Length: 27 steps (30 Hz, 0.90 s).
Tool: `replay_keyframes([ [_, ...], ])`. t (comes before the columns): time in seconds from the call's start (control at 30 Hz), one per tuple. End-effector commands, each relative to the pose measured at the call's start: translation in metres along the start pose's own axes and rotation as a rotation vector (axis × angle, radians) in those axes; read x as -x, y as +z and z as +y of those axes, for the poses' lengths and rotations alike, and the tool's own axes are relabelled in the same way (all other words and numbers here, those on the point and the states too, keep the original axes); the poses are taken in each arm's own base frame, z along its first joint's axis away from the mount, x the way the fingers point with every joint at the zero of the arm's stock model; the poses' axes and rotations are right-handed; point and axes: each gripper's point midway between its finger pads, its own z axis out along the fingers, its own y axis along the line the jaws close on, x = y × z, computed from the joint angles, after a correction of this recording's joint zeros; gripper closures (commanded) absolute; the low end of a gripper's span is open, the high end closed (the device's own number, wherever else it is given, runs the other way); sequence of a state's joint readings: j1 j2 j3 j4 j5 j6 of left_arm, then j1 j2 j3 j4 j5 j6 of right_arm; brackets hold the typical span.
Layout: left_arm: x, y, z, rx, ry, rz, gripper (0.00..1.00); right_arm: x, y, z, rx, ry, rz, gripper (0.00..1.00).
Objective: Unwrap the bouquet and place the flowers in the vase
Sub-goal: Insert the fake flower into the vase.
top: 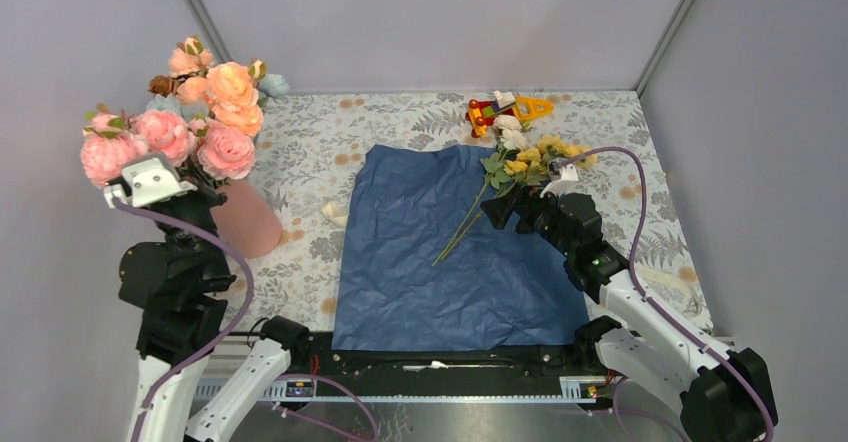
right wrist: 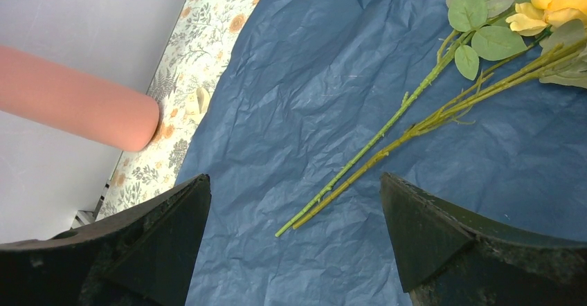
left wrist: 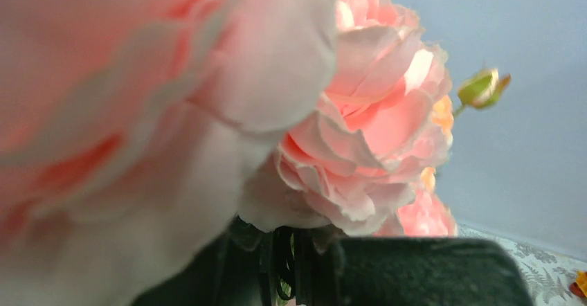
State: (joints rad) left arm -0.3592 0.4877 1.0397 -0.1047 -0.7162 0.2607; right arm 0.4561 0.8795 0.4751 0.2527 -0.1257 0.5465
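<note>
On the flat blue paper [top: 420, 272] the yellow and cream flowers [top: 525, 154] lie with stems [right wrist: 377, 140] slanting from far-right blooms to near-left tips, just ahead of the spread right fingers [right wrist: 443, 237]; left fingers [left wrist: 415, 271] pinch pink roses [top: 165, 134] by the vase [top: 250, 224], well apart.

1 sheet of navy paper [top: 440, 262], 1 salmon-pink vase [top: 250, 224], 1 red-and-yellow toy [top: 495, 112] and 2 cream ribbon scraps [top: 335, 213]. 2 robot arms: 1 left arm [top: 170, 282], 1 right arm [top: 600, 262]. 3 large pink blooms [top: 165, 134], 2 long green stems [right wrist: 346, 163] and 2 cream roses [top: 510, 130]; the yellow roses [top: 545, 150] are too bunched to count
</note>
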Motion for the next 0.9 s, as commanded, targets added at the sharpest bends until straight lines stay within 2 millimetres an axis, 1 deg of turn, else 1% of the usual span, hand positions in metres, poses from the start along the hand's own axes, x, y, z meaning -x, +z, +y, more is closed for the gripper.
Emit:
replay_keyframes([
  [0.0, 0.022, -0.003, 0.006, -0.011, -0.017, 0.052, 1.0, 0.008, -0.002, 0.008, 0.04, -0.004, -0.029, 0.03],
  [0.03, 0.026, -0.002, 0.005, -0.019, -0.019, 0.058, 1.0, 0.008, -0.002, 0.008, 0.04, -0.004, -0.027, 0.03],
  [0.13, 0.021, 0.006, -0.008, -0.054, 0.014, 0.107, 1.0, 0.006, -0.001, 0.007, 0.04, -0.003, -0.021, 0.03],
  [0.3, 0.006, 0.016, -0.017, -0.042, 0.047, 0.158, 1.0, 0.005, -0.004, 0.007, 0.043, -0.004, -0.025, 0.03],
  [0.43, -0.004, 0.022, -0.029, -0.079, 0.039, 0.167, 1.0, 0.005, -0.005, 0.007, 0.042, -0.005, -0.028, 0.02],
  [0.63, -0.014, 0.027, -0.039, -0.116, 0.002, 0.178, 1.0, 0.006, -0.006, 0.008, 0.046, -0.005, -0.03, 0.03],
  [0.77, -0.014, 0.032, -0.039, -0.117, -0.027, 0.167, 1.0, 0.006, -0.007, 0.008, 0.043, -0.006, -0.029, 0.03],
  [0.87, -0.02, 0.039, -0.041, -0.129, -0.045, 0.179, 1.0, 0.006, -0.007, 0.007, 0.04, -0.008, -0.029, 0.03],
])
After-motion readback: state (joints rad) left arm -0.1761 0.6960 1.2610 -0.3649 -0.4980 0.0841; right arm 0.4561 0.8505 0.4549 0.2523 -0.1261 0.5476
